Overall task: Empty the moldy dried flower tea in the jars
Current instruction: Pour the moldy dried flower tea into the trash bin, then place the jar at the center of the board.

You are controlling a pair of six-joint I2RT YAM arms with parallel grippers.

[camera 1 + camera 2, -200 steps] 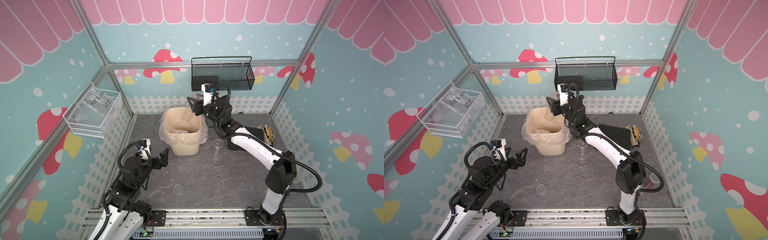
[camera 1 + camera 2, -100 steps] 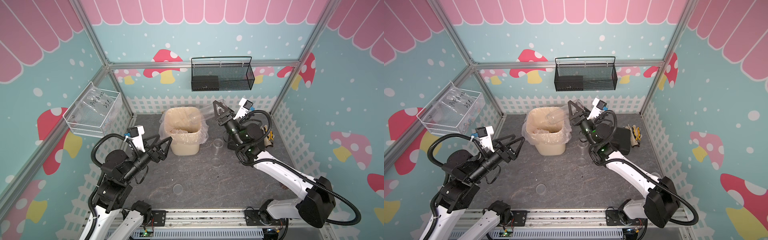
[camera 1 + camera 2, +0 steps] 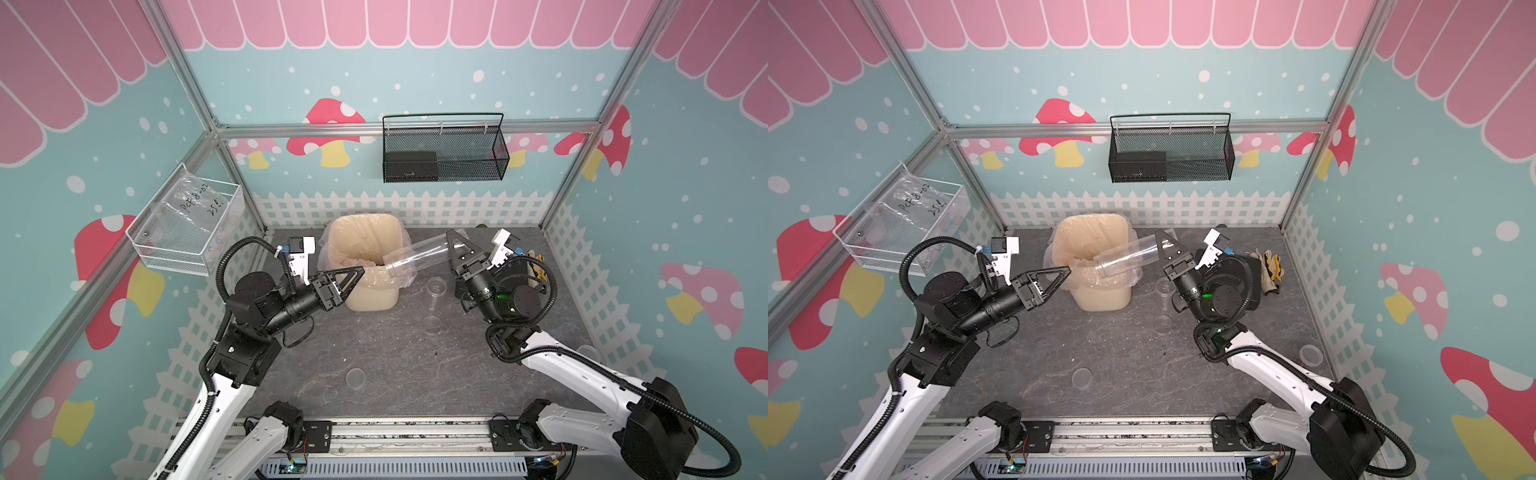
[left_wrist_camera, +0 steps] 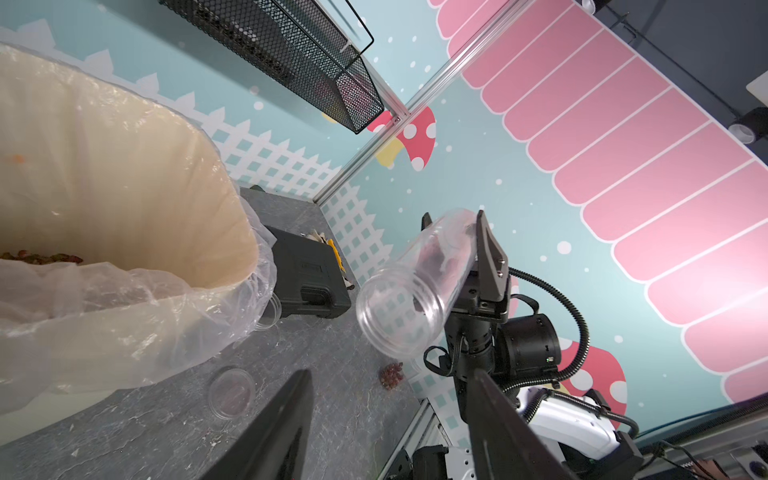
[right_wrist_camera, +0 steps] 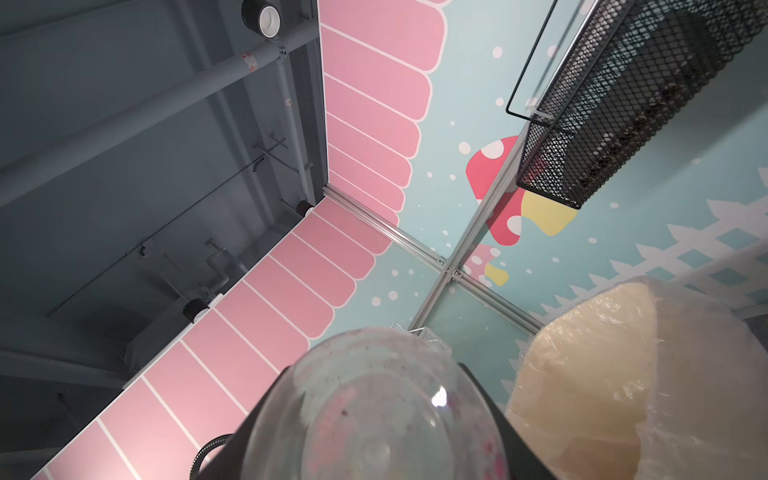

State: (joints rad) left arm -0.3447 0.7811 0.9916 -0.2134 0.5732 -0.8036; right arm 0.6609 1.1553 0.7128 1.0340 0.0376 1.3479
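My right gripper (image 3: 455, 249) is shut on a clear jar (image 3: 415, 257) that lies tilted, its open mouth over the front right edge of the cream bin (image 3: 365, 220). In the left wrist view the jar (image 4: 411, 299) holds a few reddish bits. A clump of moldy dried flower tea (image 4: 390, 375) shows just below its mouth; I cannot tell whether it is in the air or on the floor. More tea (image 4: 41, 257) lies in the bin. My left gripper (image 3: 357, 274) is open and empty at the bin's front left. A second jar (image 3: 434, 303) stands upright right of the bin.
Flat clear lids lie on the floor at the front middle (image 3: 355, 377) and the far right (image 3: 588, 353). A black box (image 3: 1246, 270) with gloves (image 3: 1268, 266) sits at the back right. A black mesh basket (image 3: 442, 153) and a white wire one hang on the walls.
The right arm swung from behind the bin to its right side, keeping the jar and tipping its mouth down to the bin. The left arm rose towards the bin and its jaws narrowed.
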